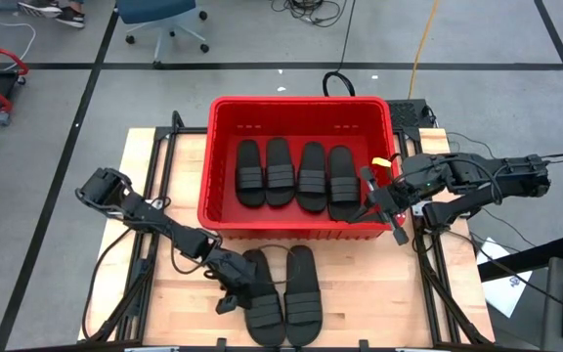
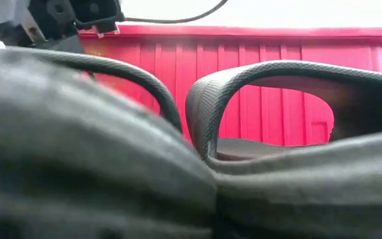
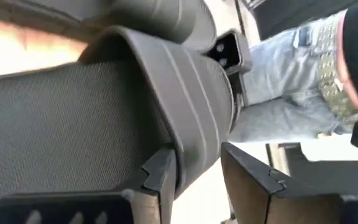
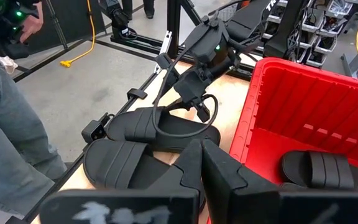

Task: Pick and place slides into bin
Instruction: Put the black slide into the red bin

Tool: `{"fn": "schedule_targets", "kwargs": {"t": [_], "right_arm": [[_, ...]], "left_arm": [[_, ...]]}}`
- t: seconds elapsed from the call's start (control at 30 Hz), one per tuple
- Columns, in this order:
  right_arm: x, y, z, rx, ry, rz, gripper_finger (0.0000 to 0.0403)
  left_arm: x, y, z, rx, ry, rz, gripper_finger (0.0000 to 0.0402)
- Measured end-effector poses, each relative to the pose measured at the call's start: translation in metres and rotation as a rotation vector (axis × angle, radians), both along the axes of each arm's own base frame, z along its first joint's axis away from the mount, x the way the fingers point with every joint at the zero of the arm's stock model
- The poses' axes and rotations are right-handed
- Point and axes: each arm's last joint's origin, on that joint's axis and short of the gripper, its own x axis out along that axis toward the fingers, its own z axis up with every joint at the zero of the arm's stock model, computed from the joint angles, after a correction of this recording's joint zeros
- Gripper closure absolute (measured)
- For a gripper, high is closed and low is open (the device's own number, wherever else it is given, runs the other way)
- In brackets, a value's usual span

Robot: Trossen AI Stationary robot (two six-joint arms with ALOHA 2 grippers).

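Note:
Four black slides (image 1: 291,174) lie side by side in the red bin (image 1: 301,230). Two more slides lie on the table in front of it, a left one (image 1: 265,303) and a right one (image 1: 302,288). My left gripper (image 1: 231,284) is low at the left slide's strap, open; it also shows in the right wrist view (image 4: 197,102). My right gripper (image 1: 379,203) is shut and empty above the bin's near right corner. In the low view the two straps (image 2: 204,99) fill the foreground, with the bin's wall (image 2: 277,86) behind. My left gripper is at the left slide's ribbed strap (image 3: 194,118) where it joins the sole on the slide's left side. One finger (image 3: 160,177) is under the strap over the footbed, the other (image 3: 253,180) outside it. The fingers come slanting from the table's left. The slide's sole lies on the table.
A person in jeans stands beside the table (image 3: 284,93) and also shows in the right wrist view (image 4: 11,124). Bare wood (image 1: 379,284) lies to the right of the two slides. Cables and frame rails (image 1: 154,254) run along the table's left side.

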Motion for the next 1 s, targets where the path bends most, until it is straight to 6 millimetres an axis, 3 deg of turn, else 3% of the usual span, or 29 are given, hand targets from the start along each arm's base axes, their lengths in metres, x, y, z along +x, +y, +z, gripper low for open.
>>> {"fn": "schedule_targets", "kwargs": {"t": [0.57,0.67,0.87,1.0], "right_arm": [[0.0000,0.0000,0.0000,0.000,0.000,0.000,0.0403],[0.0000,0.0000,0.0000,0.000,0.000,0.000,0.0403],[0.0000,-0.0001,0.0000,-0.001,0.000,-0.002,0.0403],[0.0000,-0.0001,0.0000,-0.001,0.000,-0.003,0.0403]], "left_arm": [[-0.0041,-0.0093,-0.0029,0.007,0.017,0.013,0.0282],[-0.0041,-0.0092,-0.0029,0.006,0.019,0.015,0.0304],[-0.0042,-0.0091,-0.0031,-0.002,0.034,0.029,0.0389],[-0.0041,-0.0091,-0.0030,-0.012,0.044,0.041,0.0392]]}}
